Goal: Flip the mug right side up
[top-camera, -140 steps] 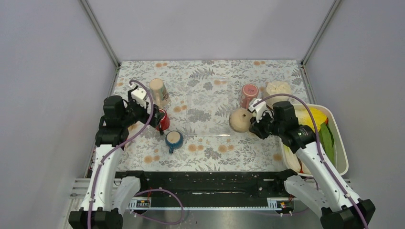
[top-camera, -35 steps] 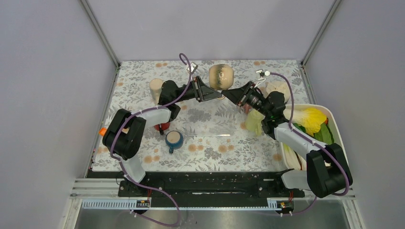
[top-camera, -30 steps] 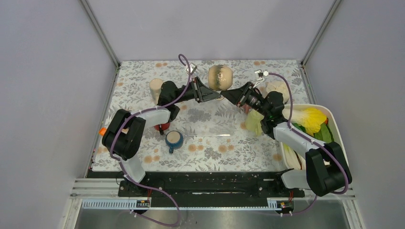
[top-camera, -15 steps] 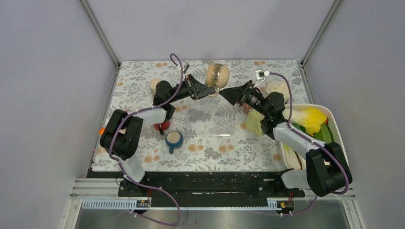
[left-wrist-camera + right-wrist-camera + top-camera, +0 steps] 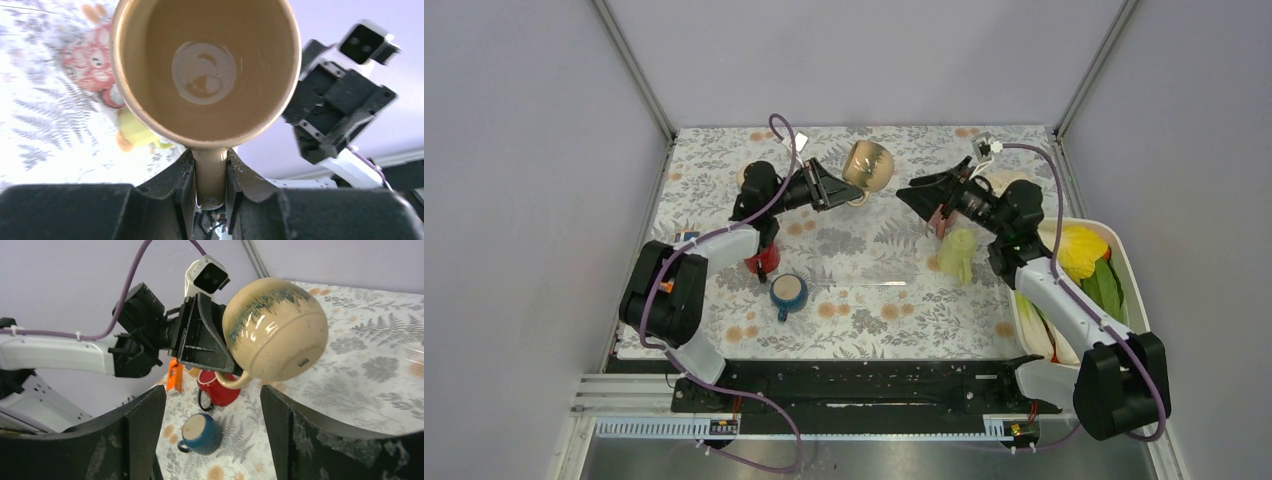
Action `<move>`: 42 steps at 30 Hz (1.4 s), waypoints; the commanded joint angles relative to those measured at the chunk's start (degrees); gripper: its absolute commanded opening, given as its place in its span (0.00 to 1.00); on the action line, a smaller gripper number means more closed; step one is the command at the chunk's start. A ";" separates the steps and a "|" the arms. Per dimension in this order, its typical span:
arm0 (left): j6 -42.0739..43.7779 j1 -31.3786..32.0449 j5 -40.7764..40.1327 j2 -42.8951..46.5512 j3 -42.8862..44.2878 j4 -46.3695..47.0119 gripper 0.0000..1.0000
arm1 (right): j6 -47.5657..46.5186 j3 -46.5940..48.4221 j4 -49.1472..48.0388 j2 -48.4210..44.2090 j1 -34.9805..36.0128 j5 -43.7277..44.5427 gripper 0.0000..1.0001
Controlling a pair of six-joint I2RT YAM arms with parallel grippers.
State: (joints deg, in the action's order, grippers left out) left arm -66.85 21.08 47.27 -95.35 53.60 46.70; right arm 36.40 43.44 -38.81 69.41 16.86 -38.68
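Observation:
The beige mug (image 5: 869, 164) hangs in the air over the far middle of the floral mat, tipped on its side. My left gripper (image 5: 852, 196) is shut on its handle (image 5: 210, 172). The left wrist view looks straight into the mug's empty inside (image 5: 205, 65). My right gripper (image 5: 916, 196) stands open to the right of the mug, apart from it. In the right wrist view the mug's rounded outside (image 5: 275, 330) with blue drips floats beyond my right gripper (image 5: 212, 392), whose fingers (image 5: 142, 432) hold nothing.
A red mug (image 5: 764, 258) and a blue mug (image 5: 788, 292) stand on the mat at the near left. A tan cup (image 5: 746, 178) is behind the left arm. A yellow-green mug stands right of centre. A white tray (image 5: 1136, 300) of vegetables sits at the right edge.
My right gripper has opened, let go of the mug and drawn back to the right. The left arm has carried the mug leftward by its handle.

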 commanded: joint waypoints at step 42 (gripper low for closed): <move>75.20 -5.13 -20.81 -23.70 44.95 -55.56 0.00 | -49.69 -9.85 45.85 -31.63 -8.23 1.34 0.86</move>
State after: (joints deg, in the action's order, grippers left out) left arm 6.04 16.86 27.83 -118.37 92.55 -13.13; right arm -12.47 33.78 9.43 37.41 9.43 -34.87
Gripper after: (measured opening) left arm 0.263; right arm 0.858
